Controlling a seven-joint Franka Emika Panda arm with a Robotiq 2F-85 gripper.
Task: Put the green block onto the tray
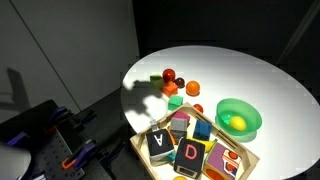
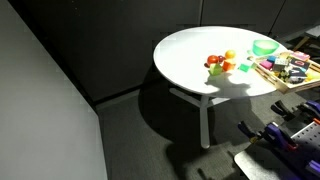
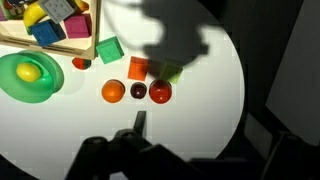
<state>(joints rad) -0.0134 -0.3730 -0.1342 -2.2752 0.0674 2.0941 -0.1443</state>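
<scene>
Round white table (image 3: 205, 110) fills the wrist view, tray (image 3: 95, 35) upper left, green bowl (image 3: 48, 90) below it, green block (image 3: 109, 49) just beside the tray, orange block (image 3: 138, 68) right of that, then orange ball (image 3: 113, 92), dark ball (image 3: 139, 91), red ball (image 3: 160, 92) lined up mid-frame.

round white table (image 2: 190, 60), dark floor (image 2: 150, 140), grey wall (image 2: 40, 110)

I can read only two letters: an "A" on the upper face of one dark block (image 1: 161, 143) and a red "D" on the dark neighbour block (image 1: 190, 153) just beside it. Both lie in the wooden tray (image 1: 252, 156). Nothing else is legible to me.
</scene>
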